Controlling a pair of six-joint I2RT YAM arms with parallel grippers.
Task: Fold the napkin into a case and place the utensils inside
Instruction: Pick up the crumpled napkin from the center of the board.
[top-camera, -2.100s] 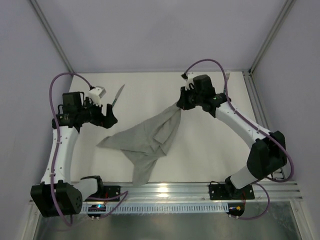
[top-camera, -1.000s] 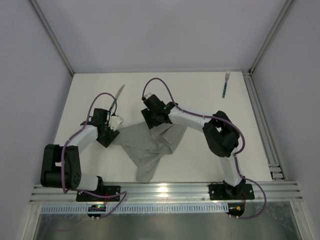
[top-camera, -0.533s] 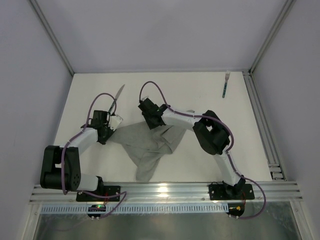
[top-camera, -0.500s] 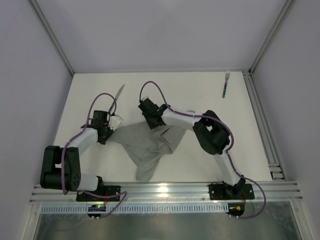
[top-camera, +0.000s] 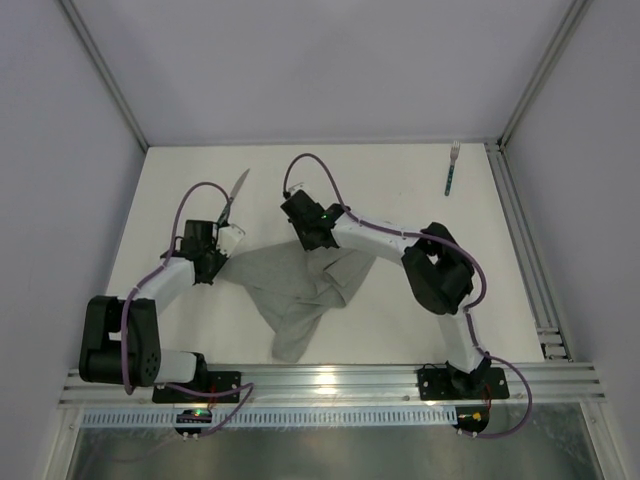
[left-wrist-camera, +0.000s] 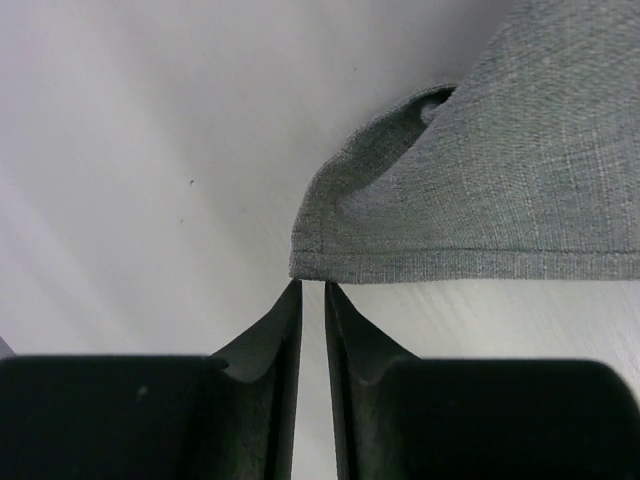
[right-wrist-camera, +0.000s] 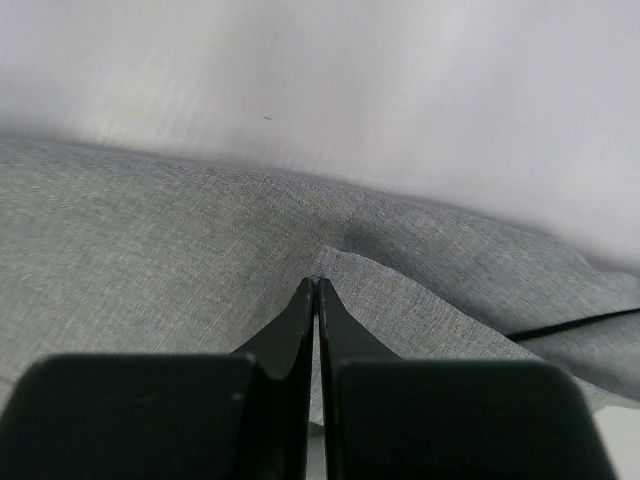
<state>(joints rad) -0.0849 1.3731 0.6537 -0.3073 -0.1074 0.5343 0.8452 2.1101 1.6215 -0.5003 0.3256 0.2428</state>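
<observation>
Lying crumpled at the middle of the white table (top-camera: 420, 210): the napkin (top-camera: 300, 288), light grey, not yet folded into a case, with one tapering end trailing toward the near edge.

Left arm (top-camera: 150, 290): folded low, upper link standing at its base, forearm running up and to the right, close over the table, to the napkin's left corner.

Left gripper (left-wrist-camera: 312, 288): jaws drawn together to a thin slit. The napkin's hemmed corner lies just beyond their tips, and the cloth behind it curls up off the surface.

Right arm (top-camera: 380, 235): elbow bent high over the right half of the table, forearm stretched leftward and down to the napkin's far edge.

Right gripper (right-wrist-camera: 316, 285): jaws pressed shut, a small pucker of grey cloth caught at the tips, with fabric spread on both sides of them.

Knife (top-camera: 234, 194): silver blade, dark handle, lying on the bare table just beyond the left gripper, apart from the napkin.

Fork (top-camera: 451, 170): teal-blue handle, tines pointing away from the arms, at the far right corner and well apart from the napkin and both grippers.
</observation>
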